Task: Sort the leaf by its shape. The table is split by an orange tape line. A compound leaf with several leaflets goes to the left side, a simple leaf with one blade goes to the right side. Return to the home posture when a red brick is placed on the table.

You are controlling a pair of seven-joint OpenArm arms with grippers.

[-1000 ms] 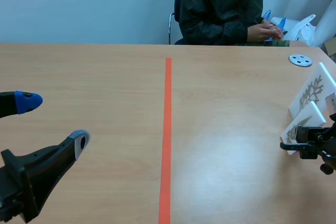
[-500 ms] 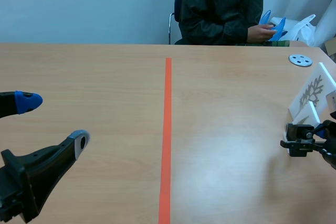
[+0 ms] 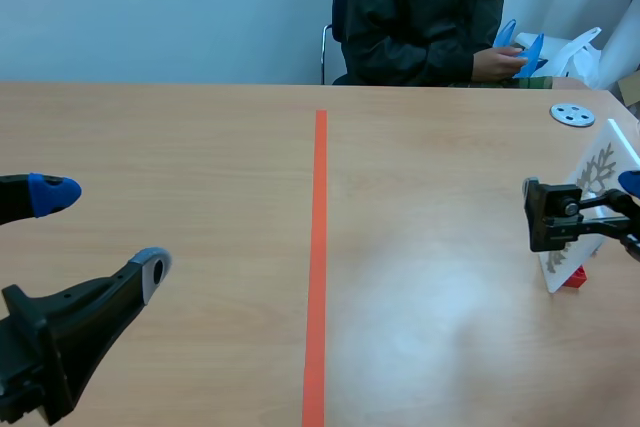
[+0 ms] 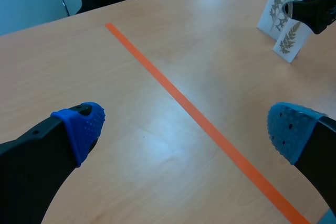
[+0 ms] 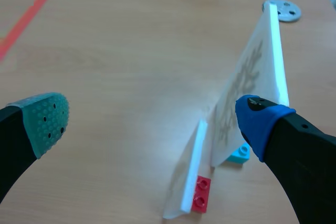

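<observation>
right jaws apart with the small leaf card [image 5: 190, 166] at their 12 o'clock, stood upright on its red foot [image 5: 200, 194], presumably for easy pinching; left jaws apart, idle.

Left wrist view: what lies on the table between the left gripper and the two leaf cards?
Only the orange tape line; otherwise bare table from the left gripper to the leaf cards, shown in the left wrist view.
</observation>
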